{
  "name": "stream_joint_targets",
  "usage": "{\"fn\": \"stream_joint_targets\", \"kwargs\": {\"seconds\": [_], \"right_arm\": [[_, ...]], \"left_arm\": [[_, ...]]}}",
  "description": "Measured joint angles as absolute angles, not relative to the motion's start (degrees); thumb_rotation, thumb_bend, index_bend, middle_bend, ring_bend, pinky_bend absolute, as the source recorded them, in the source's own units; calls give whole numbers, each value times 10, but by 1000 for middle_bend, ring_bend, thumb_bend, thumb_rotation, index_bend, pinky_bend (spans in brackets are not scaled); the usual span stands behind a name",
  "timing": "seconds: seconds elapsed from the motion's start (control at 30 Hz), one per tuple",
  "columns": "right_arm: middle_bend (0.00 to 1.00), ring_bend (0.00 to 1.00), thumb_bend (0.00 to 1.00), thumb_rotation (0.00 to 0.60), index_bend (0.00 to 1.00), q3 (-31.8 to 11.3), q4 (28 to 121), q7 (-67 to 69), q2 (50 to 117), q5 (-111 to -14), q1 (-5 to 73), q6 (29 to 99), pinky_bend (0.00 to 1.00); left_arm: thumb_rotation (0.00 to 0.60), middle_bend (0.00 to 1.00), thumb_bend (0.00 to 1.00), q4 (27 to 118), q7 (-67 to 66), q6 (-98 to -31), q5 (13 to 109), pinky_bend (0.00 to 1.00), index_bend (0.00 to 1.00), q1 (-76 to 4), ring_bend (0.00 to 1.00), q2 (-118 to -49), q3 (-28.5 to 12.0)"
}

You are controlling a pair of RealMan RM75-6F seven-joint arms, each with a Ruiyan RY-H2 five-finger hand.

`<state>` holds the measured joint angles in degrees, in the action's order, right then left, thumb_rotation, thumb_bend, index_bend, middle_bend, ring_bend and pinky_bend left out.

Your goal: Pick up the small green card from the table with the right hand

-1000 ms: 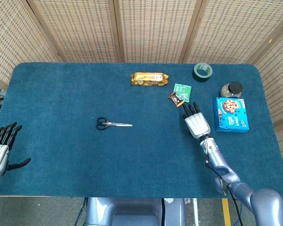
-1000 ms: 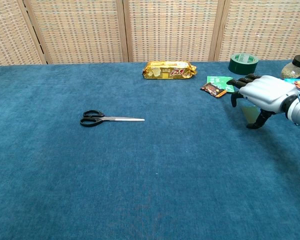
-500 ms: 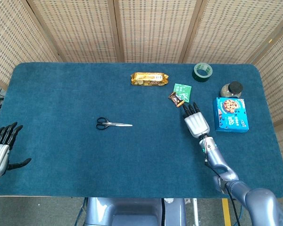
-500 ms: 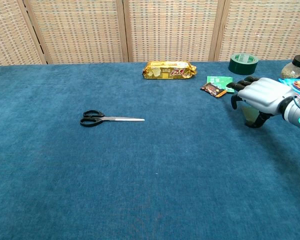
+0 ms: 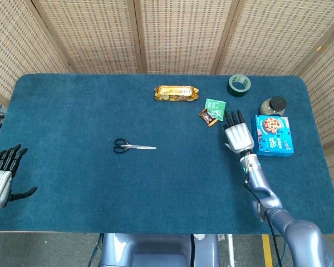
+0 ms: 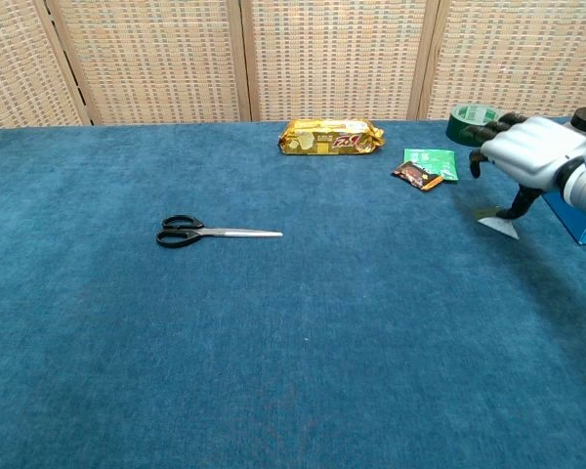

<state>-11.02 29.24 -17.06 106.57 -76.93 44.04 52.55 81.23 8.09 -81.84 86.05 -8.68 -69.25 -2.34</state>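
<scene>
The small green card (image 5: 215, 104) (image 6: 433, 162) lies flat on the blue cloth at the far right, and a small brown packet (image 5: 208, 117) (image 6: 416, 175) touches its near-left corner. My right hand (image 5: 237, 134) (image 6: 527, 154) hovers above the cloth just right of the card, palm down. Its fingers are spread and point to the far edge, holding nothing and touching neither card nor packet. In the chest view a pale patch (image 6: 497, 224) shows under the thumb; I cannot tell what it is. My left hand (image 5: 1, 177) hangs open over the table's near-left edge.
A blue cookie box (image 5: 273, 134) lies right beside my right hand. A dark jar (image 5: 273, 105) and a green tape roll (image 5: 239, 84) stand beyond. A gold snack pack (image 5: 177, 93) sits left of the card. Scissors (image 5: 133, 146) lie mid-table.
My right hand has risen and moved toward the far right, from near the brown packet to beside the cookie box. The card, the packet and the left hand have not moved.
</scene>
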Motion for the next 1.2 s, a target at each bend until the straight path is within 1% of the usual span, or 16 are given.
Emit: {"fn": "stream_joint_targets", "kwargs": {"seconds": [0.13, 0.27, 0.47, 0.53, 0.63, 0.7, 0.8, 0.87, 0.9, 1.03, 1.2], "right_arm": [[8, 0, 260, 600, 328, -114, 301, -155, 1053, -769, 440, 537, 23], [5, 0, 260, 600, 328, -110, 331, -150, 1033, -774, 434, 547, 23], [5, 0, 260, 600, 335, -107, 390, -161, 1009, -764, 425, 529, 23], [4, 0, 283, 600, 356, -108, 411, -165, 1002, -756, 423, 516, 23], [3, 0, 356, 600, 408, -108, 435, -177, 992, -743, 421, 495, 23], [3, 0, 445, 600, 434, -107, 444, -181, 989, -738, 421, 489, 23], [2, 0, 561, 600, 442, -105, 450, -183, 986, -736, 420, 482, 23], [0, 0, 602, 600, 442, -104, 453, -182, 985, -734, 421, 478, 23], [0, 0, 618, 600, 443, -104, 453, -182, 985, -733, 421, 475, 23], [0, 0, 620, 600, 468, -102, 456, -181, 983, -731, 423, 469, 23], [0, 0, 620, 600, 534, -101, 456, -180, 982, -728, 424, 461, 23]], "left_arm": [[600, 0, 0, 813, 82, -819, 860, 0, 0, -86, 0, -692, -24], [600, 0, 0, 813, 83, -819, 860, 0, 0, -86, 0, -691, -23], [600, 0, 0, 814, 80, -820, 862, 0, 0, -86, 0, -691, -23], [600, 0, 0, 815, 80, -821, 862, 0, 0, -86, 0, -691, -22], [600, 0, 0, 815, 80, -821, 861, 0, 0, -86, 0, -691, -23], [600, 0, 0, 814, 81, -821, 860, 0, 0, -86, 0, -691, -23], [600, 0, 0, 813, 82, -819, 860, 0, 0, -86, 0, -691, -23], [600, 0, 0, 813, 82, -819, 860, 0, 0, -86, 0, -691, -23], [600, 0, 0, 813, 83, -820, 861, 0, 0, -87, 0, -691, -23], [600, 0, 0, 813, 83, -819, 861, 0, 0, -86, 0, -691, -23], [600, 0, 0, 814, 82, -819, 861, 0, 0, -87, 0, -691, -23]]}}
